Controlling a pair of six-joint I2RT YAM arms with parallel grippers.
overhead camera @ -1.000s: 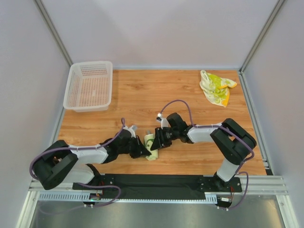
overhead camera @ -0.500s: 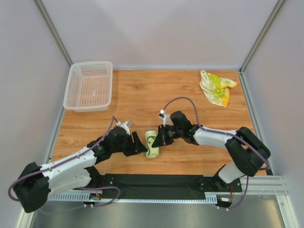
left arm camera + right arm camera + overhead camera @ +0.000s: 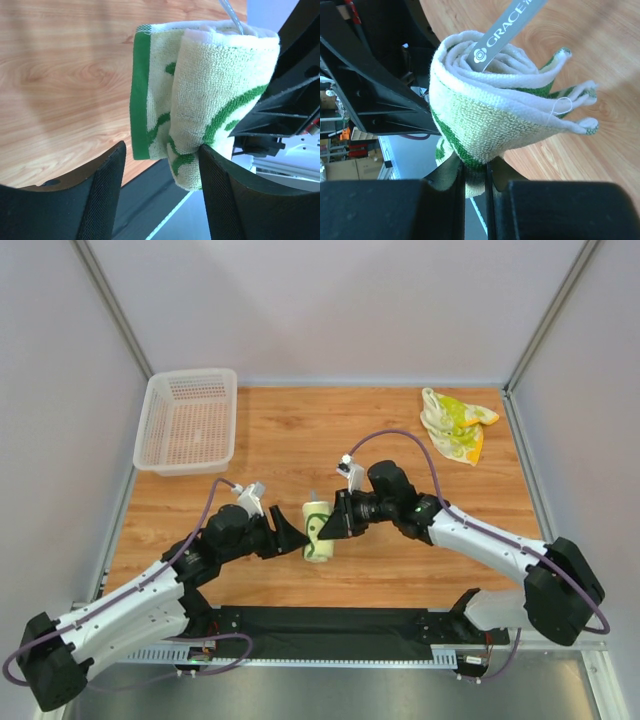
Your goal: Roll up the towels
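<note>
Green-lined towel changes hands: the left lets go, the right takes hold

From above, we see the left claw (image 3: 288,537), closed at the rolled towel (image 3: 318,532) a second ago, now spread just left of it, toward the near edge of the table (image 3: 420,570); the right claw (image 3: 338,525) has clamped onto the roll; the blotched towel (image 3: 455,426) lies crumpled far right; left wrist: fingers (image 3: 107,200) apart, roll just beyond them; right wrist: jaws pinch the roll's lower fold; we judge one towel rolled, one untouched.

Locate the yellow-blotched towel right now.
In the top view, the yellow-blotched towel lies crumpled at the far right corner of the table, opposite the white basket.
</note>
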